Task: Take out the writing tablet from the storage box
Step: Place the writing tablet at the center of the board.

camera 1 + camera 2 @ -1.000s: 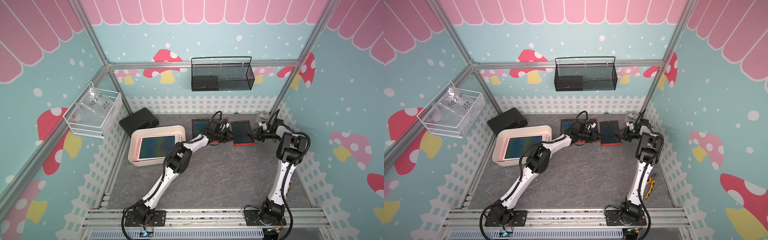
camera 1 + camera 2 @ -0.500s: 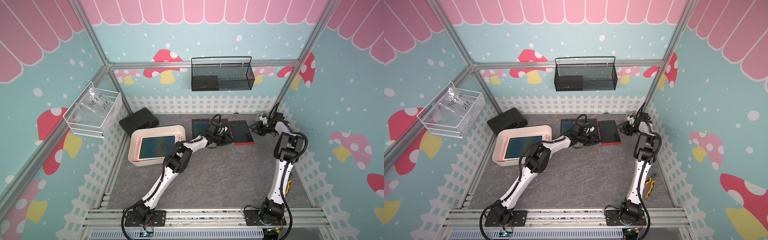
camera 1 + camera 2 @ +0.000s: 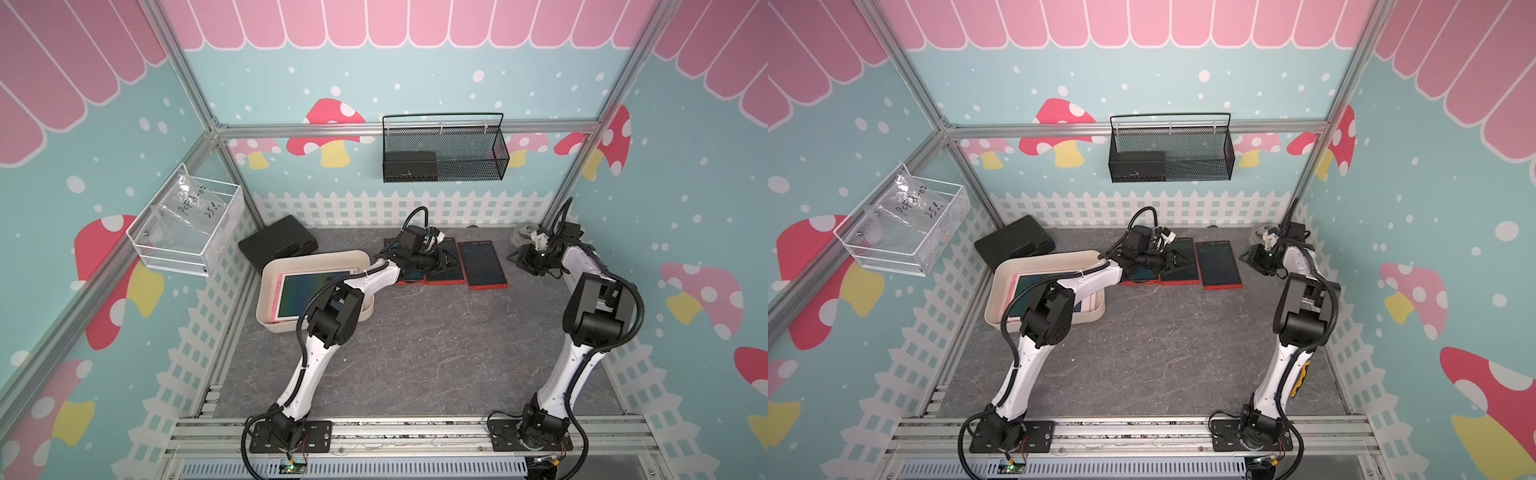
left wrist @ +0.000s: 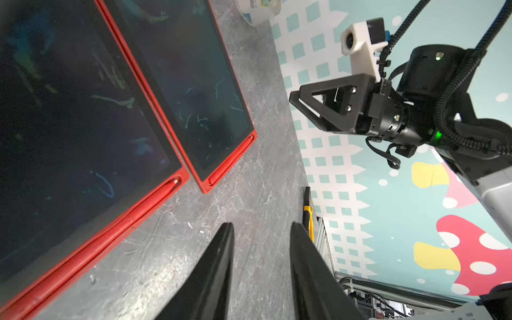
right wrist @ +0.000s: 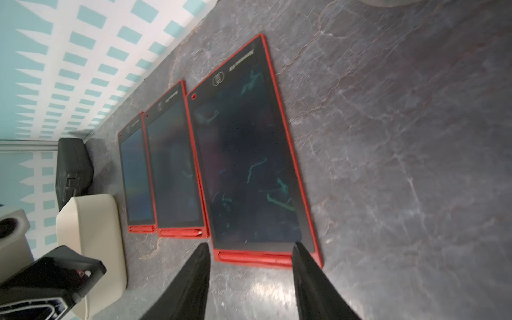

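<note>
The left fingers (image 4: 216, 271) stand a narrow way apart, with only bare worktop (image 4: 249, 194) showing between them and nothing held. They hover over the row of red tablets, higher than they were a second ago, and the slim gap looks the same.

Over on the left, the storage box (image 3: 278, 326) sits on the worktop just in front of the black case (image 3: 278, 249), in the same spot as before. The writing tablet (image 3: 309, 291), pink-framed with a dark screen, lies flat inside it with nothing touching it. In both top views the left arm's elbow covers part of the box's near edge.

Next along, three red-framed tablets lie flat side by side. These are the leftmost red tablet (image 5: 137, 177), the middle red tablet (image 5: 174, 166) and the rightmost red tablet (image 5: 249, 171), which lies just beside its neighbour. From above, the left arm hides most of the leftmost one.

There is a change on the right too. A second ago the right fingers (image 5: 194, 277) were pinched closer together, right at the outer edge of the rightmost red tablet. Now they have drawn back toward the right wall and are clear of that tablet. They stand wider and empty, and the right wrist view shows the tablet's stylus end beyond their tips. Behind them a pale round roll (image 3: 519, 237) lies near the back fence.
</note>
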Motion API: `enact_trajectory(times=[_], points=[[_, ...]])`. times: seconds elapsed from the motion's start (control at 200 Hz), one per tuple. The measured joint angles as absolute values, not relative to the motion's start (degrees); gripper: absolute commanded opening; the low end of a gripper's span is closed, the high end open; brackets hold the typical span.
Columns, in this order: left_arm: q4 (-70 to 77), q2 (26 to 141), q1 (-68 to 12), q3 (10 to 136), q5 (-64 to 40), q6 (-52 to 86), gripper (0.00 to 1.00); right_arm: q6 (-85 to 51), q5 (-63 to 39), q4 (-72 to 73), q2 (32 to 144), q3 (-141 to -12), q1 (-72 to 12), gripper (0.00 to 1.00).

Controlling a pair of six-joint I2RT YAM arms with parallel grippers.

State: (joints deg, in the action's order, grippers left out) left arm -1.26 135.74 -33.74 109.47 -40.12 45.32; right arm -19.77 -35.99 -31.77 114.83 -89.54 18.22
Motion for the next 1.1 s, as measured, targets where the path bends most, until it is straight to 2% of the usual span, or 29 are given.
enact_trajectory(times=[0.245,0.42,0.73,1.101], points=[[-1.3,123.7,-29.7,94.2,-36.2,42.0,0.37,-21.0,-40.9,-27.8,106.8,-69.6,17.5,0.49],[-2.1,117.0,-24.2,85.1,-33.4,40.0,0.37,-22.6,-42.2,-25.9,106.2,-63.2,14.8,0.49],[-3.9,107.1,-17.9,74.6,-29.6,37.4,0.38,-25.0,-44.0,-19.7,109.6,-63.8,12.8,0.47],[-5.4,100.3,-13.3,70.0,-26.1,35.5,0.37,-25.4,-46.4,-18.3,117.1,-71.0,12.7,0.47]])
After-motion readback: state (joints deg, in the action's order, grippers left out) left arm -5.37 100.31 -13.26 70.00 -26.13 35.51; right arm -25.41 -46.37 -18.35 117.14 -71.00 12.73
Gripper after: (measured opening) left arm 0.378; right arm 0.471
